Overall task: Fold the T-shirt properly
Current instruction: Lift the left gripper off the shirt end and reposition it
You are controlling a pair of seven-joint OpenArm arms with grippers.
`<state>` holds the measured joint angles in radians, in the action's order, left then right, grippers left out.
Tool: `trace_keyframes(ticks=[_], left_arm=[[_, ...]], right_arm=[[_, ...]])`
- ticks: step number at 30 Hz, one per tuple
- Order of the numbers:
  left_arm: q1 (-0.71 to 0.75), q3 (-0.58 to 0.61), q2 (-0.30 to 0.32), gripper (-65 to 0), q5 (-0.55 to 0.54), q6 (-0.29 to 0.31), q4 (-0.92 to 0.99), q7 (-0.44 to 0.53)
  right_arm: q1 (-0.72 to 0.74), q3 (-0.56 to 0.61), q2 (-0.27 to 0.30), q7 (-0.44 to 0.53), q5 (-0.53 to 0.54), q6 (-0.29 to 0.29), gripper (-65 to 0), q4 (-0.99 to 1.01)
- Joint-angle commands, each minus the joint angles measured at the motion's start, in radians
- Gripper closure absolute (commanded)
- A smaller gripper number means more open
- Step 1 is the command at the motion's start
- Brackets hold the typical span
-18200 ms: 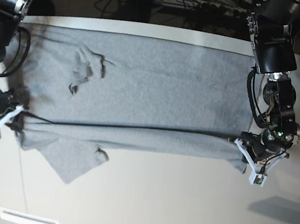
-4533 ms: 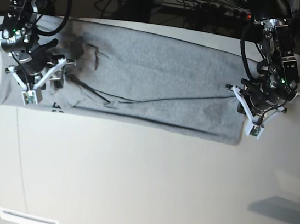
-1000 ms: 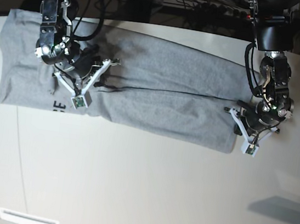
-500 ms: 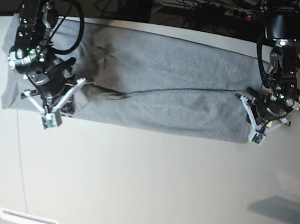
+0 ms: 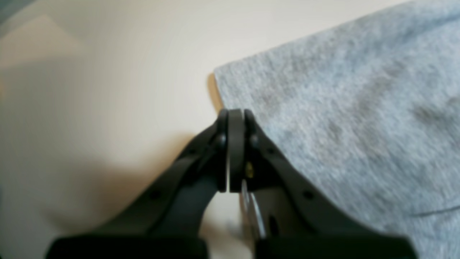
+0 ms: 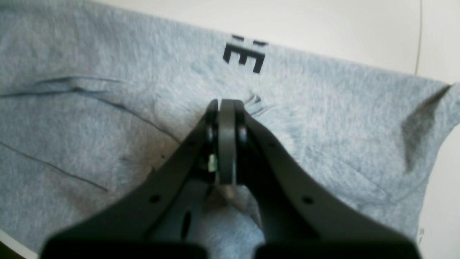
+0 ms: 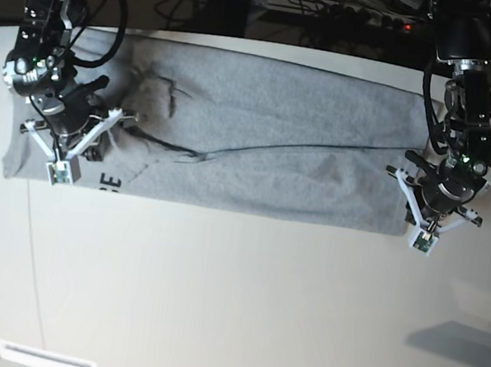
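T-shirt (image 7: 258, 154): grey, folded to long band, long axis parallel w/ table (image 7: 238, 309) far edge. Left gripper (image 5: 235, 118), right gripper (image 6: 226, 108): fingers closed, nothing held.

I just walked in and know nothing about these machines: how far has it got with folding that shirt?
The T-shirt already lies as a long, narrow band across the table, so the lengthwise folds look done. In hand: the right gripper is over the lettered end, the left gripper at the opposite corner, both with jaws shut; whether they pinch cloth I cannot tell. Folding the band crosswise into a compact stack is probably left.
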<state>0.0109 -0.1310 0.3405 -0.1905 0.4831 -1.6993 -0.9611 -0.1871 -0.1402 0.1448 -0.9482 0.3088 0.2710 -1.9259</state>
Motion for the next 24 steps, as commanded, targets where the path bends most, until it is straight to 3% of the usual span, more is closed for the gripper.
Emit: trace_keyframes(ticks=[1, 3, 9, 19, 24], left_arm=[[0.005, -0.005, 0.019, 0.0, -0.005, -0.004, -0.037, 0.014], [0.031, -0.02, 0.022, 0.0, -0.005, -0.004, -0.078, 0.014], [0.085, -0.272, -0.041, 0.0, -0.014, 0.002, -0.115, 0.018], [0.1, -0.352, -0.045, -0.2, -0.017, 0.002, -0.114, 0.021], [0.103, -0.444, -0.073, -16.5, -0.174, 0.002, -0.114, 0.015]], right_arm=[[-0.004, -0.023, 0.02, 0.05, 0.002, 0.001, 0.0, -0.02], [-0.032, -0.037, 0.025, 0.105, 0.002, 0.001, 0.0, -0.022], [-0.087, -0.039, 0.078, 0.177, 0.002, 0.001, -0.1, -0.024], [-0.145, -0.029, 0.077, 0.223, 0.002, 0.001, 0.0, -0.027], [-0.151, 0.043, 0.083, 0.223, 0.002, 0.001, 0.0, -0.028]])
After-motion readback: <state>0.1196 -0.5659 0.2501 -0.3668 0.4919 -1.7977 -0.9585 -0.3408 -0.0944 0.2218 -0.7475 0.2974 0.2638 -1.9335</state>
